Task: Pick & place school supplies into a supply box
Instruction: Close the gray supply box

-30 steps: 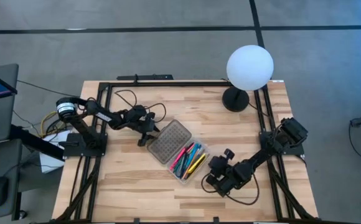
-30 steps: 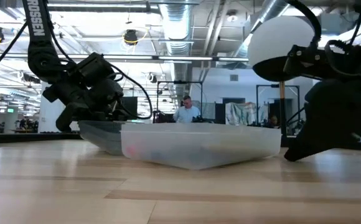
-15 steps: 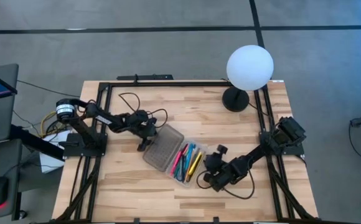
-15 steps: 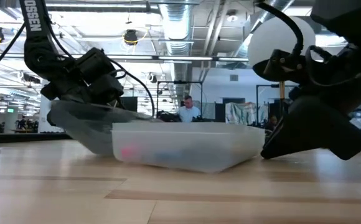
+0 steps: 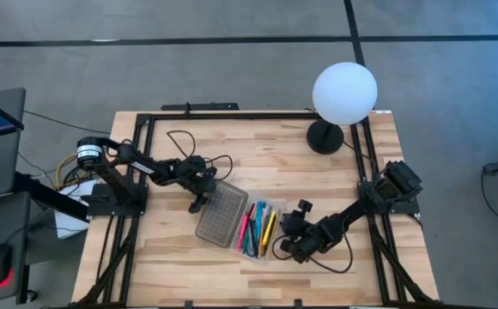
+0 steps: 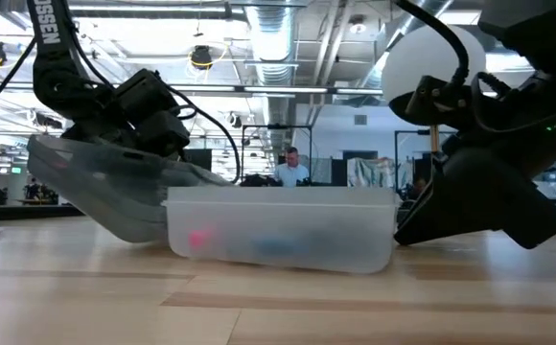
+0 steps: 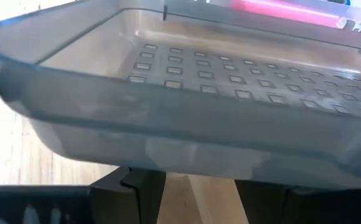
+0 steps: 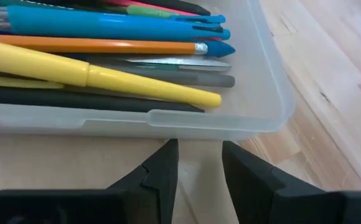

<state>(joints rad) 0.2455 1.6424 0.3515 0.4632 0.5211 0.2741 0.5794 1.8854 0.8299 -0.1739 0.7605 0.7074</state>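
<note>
Pens (image 5: 258,228) fill the box (image 5: 273,251) that sits on the bench (image 5: 258,163), between the two tools. Just ahead of the right tool (image 8: 199,163) lies the box's near long wall (image 8: 168,124); the tool's two dark fingers (image 8: 159,171) stand a little apart at that wall and clamp nothing. Past those fingers, inside the box, lie a yellow marker (image 8: 93,74), an orange pencil (image 8: 99,45), a blue pen (image 8: 106,25), a dark pen (image 8: 75,102), something silvery that may be scissor blades (image 8: 168,61), and pink and green pens (image 8: 149,9) farther back. In the high view the right tool (image 5: 290,243) is low on the bench beside the box's right edge, with its arm (image 5: 361,210) running back to the bench's right side. The left tool (image 5: 199,190) is on the other side of the box, at the far edge of the lid (image 5: 216,213), which is hinged open and tilted up from the bench; the low view shows the lid (image 6: 105,182) raised at a slant, leaning away from the box (image 6: 278,235). The left wrist view looks into the lid's dotted inner face (image 7: 230,74) from just beside it; the left tool's fingers (image 7: 143,183) show apart beneath the lid's rim, and whether they touch it I cannot tell. A white globe lamp (image 5: 343,93) stands at the bench's far right corner, well away from both tools. Behind the bench, in the low view, a person (image 6: 290,171) stands in the room.
</note>
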